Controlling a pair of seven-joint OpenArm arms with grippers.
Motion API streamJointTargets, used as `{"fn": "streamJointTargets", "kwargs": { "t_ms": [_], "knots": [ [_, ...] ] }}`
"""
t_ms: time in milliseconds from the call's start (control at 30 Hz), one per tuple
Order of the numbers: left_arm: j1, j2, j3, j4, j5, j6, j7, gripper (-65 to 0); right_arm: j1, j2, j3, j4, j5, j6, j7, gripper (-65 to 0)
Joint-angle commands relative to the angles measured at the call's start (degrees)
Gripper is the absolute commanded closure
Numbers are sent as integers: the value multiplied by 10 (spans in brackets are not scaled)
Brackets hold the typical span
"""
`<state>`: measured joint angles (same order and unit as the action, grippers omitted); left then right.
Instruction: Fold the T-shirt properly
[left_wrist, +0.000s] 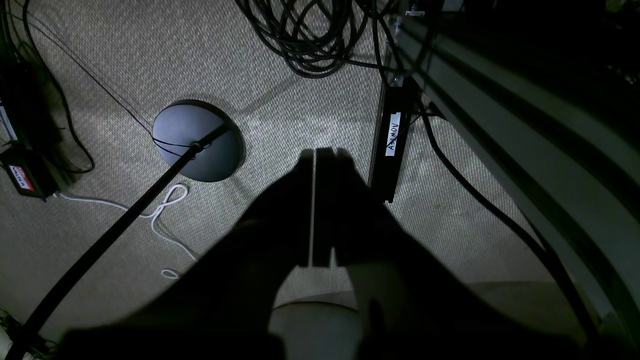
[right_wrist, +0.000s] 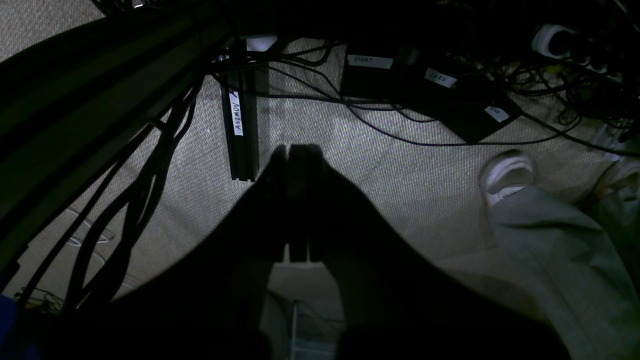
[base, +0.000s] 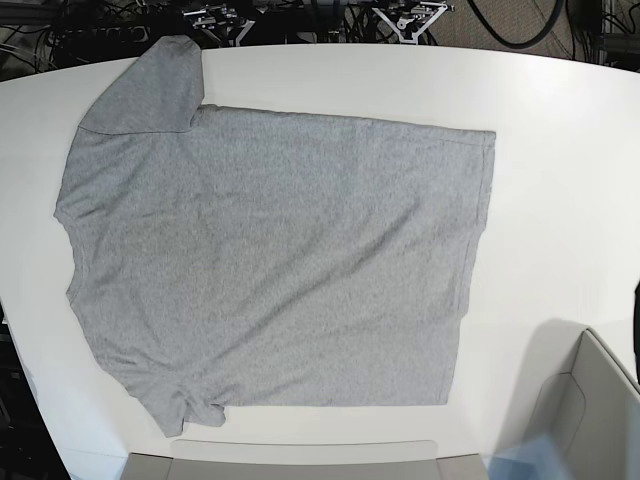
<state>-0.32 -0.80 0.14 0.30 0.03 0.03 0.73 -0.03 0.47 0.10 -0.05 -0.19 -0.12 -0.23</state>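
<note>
The heather-grey T-shirt (base: 270, 260) lies spread flat, plain side up, on the white table (base: 560, 150), with its sleeves toward the left and its hem toward the right. One sleeve points to the far left corner, and the near sleeve is slightly bunched. Neither gripper reaches over the table in the base view. In the left wrist view my left gripper (left_wrist: 315, 152) hangs beside the table frame over the carpet, shut and empty. My right gripper (right_wrist: 288, 147) likewise points down at the floor, shut with nothing between its fingers.
Grey plastic bins (base: 300, 462) sit at the table's near edge and near right corner. Below are carpet, cable coils, a round black stand base (left_wrist: 197, 140), a labelled black bar (right_wrist: 239, 130), power boxes, and a person's shoe and trouser leg (right_wrist: 505, 175).
</note>
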Motion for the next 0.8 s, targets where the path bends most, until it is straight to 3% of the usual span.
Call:
{"fn": "streamJointTargets", "kwargs": {
  "t_ms": [0,567,700,767],
  "knots": [
    [0,2,0,0,3,3,-6,0,0,2,1,1,3,-1,1,0],
    [0,-16,0,-2,4,3,-6,0,-15,12,3,1,5,-1,1,0],
    [4,-27,-4,1,1,2,-8,0,-29,21,5,2,6,-2,8,0],
    [4,-28,-4,1,1,3,-12,0,-43,22,5,8,15,-2,38,0]
  ]
}}
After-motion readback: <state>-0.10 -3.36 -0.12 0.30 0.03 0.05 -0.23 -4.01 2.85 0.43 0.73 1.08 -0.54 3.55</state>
